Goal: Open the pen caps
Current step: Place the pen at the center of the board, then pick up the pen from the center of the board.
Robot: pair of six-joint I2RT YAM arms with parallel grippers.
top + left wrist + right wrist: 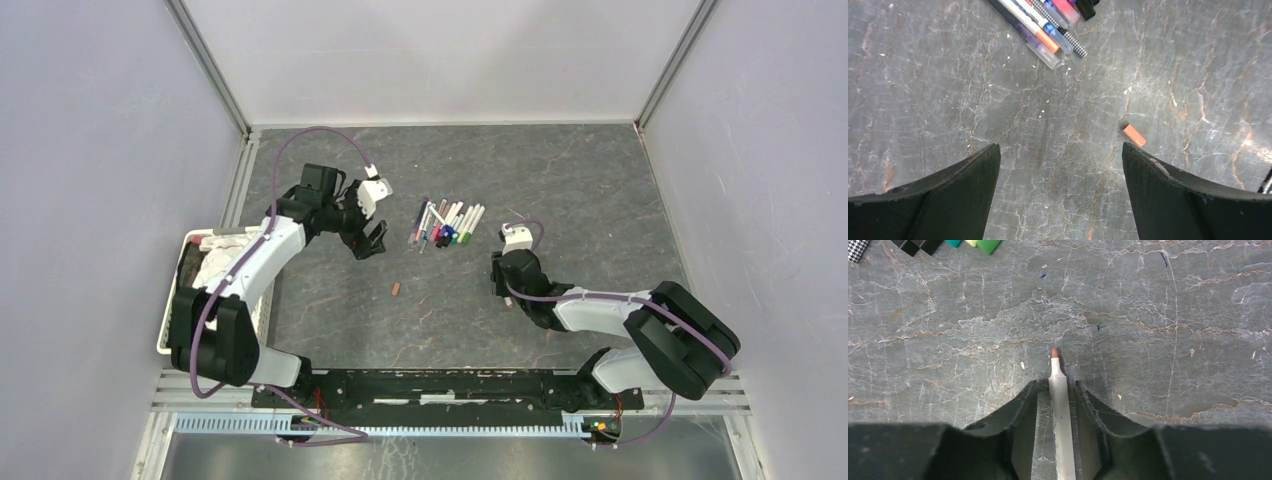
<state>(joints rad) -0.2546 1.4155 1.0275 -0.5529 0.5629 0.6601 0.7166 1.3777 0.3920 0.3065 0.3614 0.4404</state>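
One short orange-brown plastic cap (1134, 135) lies loose on the grey stone-veined table (923, 100), off its pen and just ahead of one fingertip of the left pincer (1060, 150), whose black curved jaws stand wide apart with nothing between them. Its likely owner, a slim white-barrelled pen (1060, 410) with a bare orange-brown felt tip, runs lengthwise between the jaws of the right pincer (1057, 386). A thin slit shows on each side of the barrel, so I cannot tell whether it is gripped or let go. By my reading this pen is done, and the step in hand is parting with pen and cap. The next move calls for laying the open pen aside and picking a capped one from the bundle of thin plastic pens (447, 225) lying side by side mid-table, apart from the cap. Those smooth round barrels look likely to roll or slip, and their small caps want a square pinch.
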